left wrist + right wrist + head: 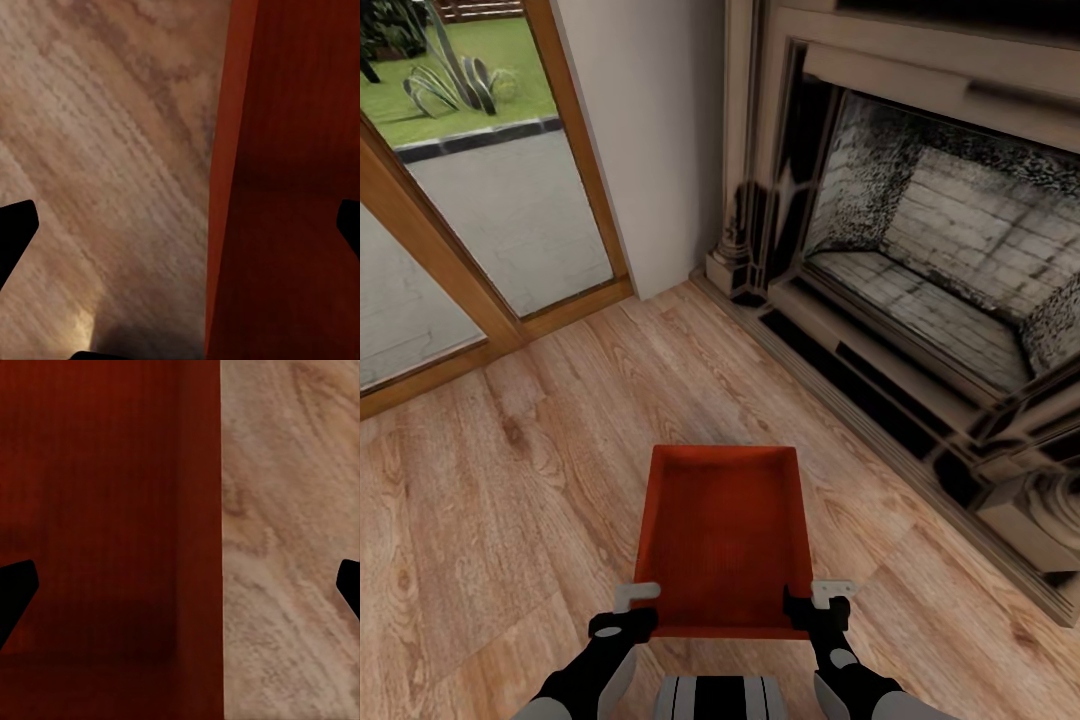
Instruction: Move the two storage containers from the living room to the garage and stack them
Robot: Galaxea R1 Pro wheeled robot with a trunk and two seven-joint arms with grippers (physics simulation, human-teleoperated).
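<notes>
Head view: the orange-red rectangular open-top storage container sits over the light wood-plank floor, between the left gripper and right gripper at its near corners. A brick fireplace stands right, a wood-framed glass door left.

Left wrist view: the container wall runs between spread fingertips; jaws released.

Right wrist view: the wall lies likewise between parted fingertips; jaws released, floor beyond.
</notes>
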